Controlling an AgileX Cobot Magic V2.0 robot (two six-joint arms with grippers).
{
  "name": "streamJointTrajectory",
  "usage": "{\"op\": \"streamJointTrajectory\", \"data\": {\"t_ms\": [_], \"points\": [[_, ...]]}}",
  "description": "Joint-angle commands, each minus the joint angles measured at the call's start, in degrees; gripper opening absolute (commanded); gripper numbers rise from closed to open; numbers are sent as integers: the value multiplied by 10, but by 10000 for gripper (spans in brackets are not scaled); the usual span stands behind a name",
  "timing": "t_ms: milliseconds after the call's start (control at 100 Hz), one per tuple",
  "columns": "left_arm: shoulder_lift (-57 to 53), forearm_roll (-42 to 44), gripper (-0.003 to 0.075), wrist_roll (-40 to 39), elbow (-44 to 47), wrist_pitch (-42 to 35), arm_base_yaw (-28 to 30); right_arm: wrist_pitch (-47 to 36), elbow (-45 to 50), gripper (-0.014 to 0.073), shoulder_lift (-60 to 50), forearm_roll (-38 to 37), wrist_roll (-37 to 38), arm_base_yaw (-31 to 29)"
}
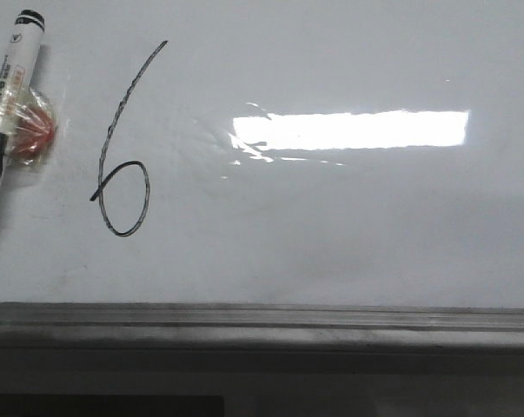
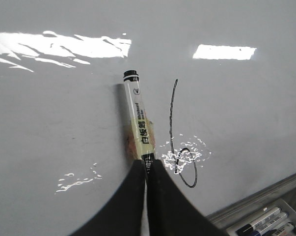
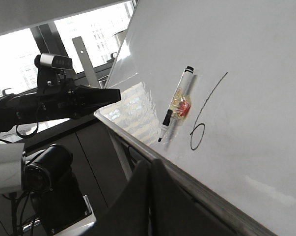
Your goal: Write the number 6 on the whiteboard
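Note:
The whiteboard [image 1: 331, 226] fills the front view, and the number 6 [image 1: 111, 126] is drawn on its left part as a thin black line. A marker [image 1: 5, 95] hangs slanted on the board to the left of the 6, stuck there by a taped red-orange blob [image 1: 34, 130]. In the left wrist view my left gripper [image 2: 147, 161] is shut, with the marker [image 2: 139, 118] and the 6 [image 2: 171, 113] beyond its tips. The right wrist view shows the marker [image 3: 179, 96] alone on the board, clear of the left gripper [image 3: 117, 93]. My right gripper [image 3: 151, 162] is shut and empty below the board's edge.
A dark grey ledge [image 1: 262, 317] runs along the board's bottom. A tray of spare markers [image 2: 265, 223] sits below that ledge. Off the board's left side stand a camera on a post [image 3: 52, 61] and a second camera [image 3: 44, 169] lower down.

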Motion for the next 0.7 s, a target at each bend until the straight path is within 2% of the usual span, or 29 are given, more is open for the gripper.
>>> {"op": "streamJointTrajectory", "data": {"t_ms": [0,440,580,690], "points": [[6,1,-19,0,-16,-43,3,-47,-14,-64,5,-5,-6,-2],[6,1,-19,0,-14,-41,4,-47,-14,-64,5,-5,-6,-2],[4,1,-19,2,-14,-30,47,-47,-14,-64,5,-5,-6,-2],[2,1,-19,40,-14,-21,104,-47,-14,-64,5,-5,-6,-2]]}}
